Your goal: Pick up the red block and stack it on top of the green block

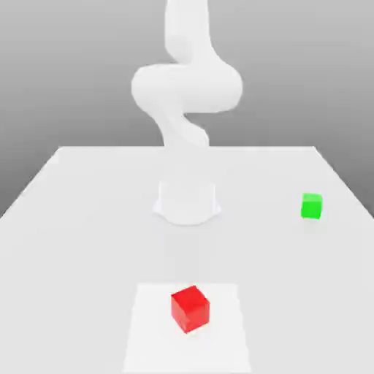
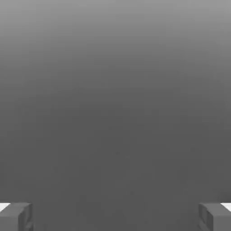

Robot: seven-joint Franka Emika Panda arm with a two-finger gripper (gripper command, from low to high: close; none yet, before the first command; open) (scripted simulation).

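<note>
On the bright patch of the bench (image 1: 80,256): red block (image 1: 191,309), turned cornerwise
Bench, exterior view's right: green block (image 1: 311,206)
Claw (image 2: 115,217): released, spread wide

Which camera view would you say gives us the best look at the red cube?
The exterior view: the red cube sits there in plain sight on the white square, turned so that its top and two sides face the camera. The hand view shows the gripper's open fingers against grey.
</note>
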